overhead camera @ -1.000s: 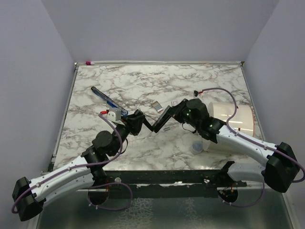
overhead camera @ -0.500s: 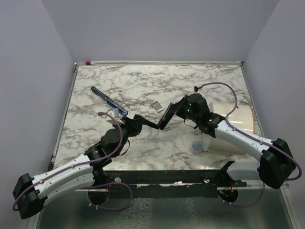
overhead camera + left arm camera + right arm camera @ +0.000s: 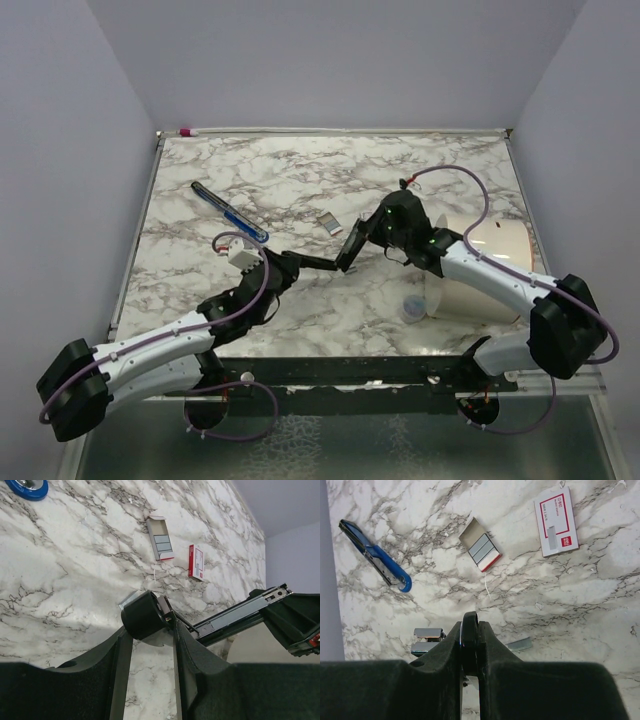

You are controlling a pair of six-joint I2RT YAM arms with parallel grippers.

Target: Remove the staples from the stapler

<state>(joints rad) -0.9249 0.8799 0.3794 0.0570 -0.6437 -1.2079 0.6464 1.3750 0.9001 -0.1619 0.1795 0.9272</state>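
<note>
Stapler (image 3: 227, 620): held above the marble table (image 3: 300, 165), bridging both arms, metal rail exposed.
Left gripper (image 3: 149, 627): clamped on its rounded black end.
Right gripper (image 3: 469, 630): pinching the opposite end.
Staples (image 3: 429, 633): one loose strip on the table below.
Nearby: open staple box (image 3: 480, 547), red-printed box (image 3: 556, 521), blue tool (image 3: 376, 559), white tub (image 3: 492, 270).

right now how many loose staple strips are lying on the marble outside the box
1 staple strip: just right of the right gripper. The open box holds more; the gripper may hide others.
</note>
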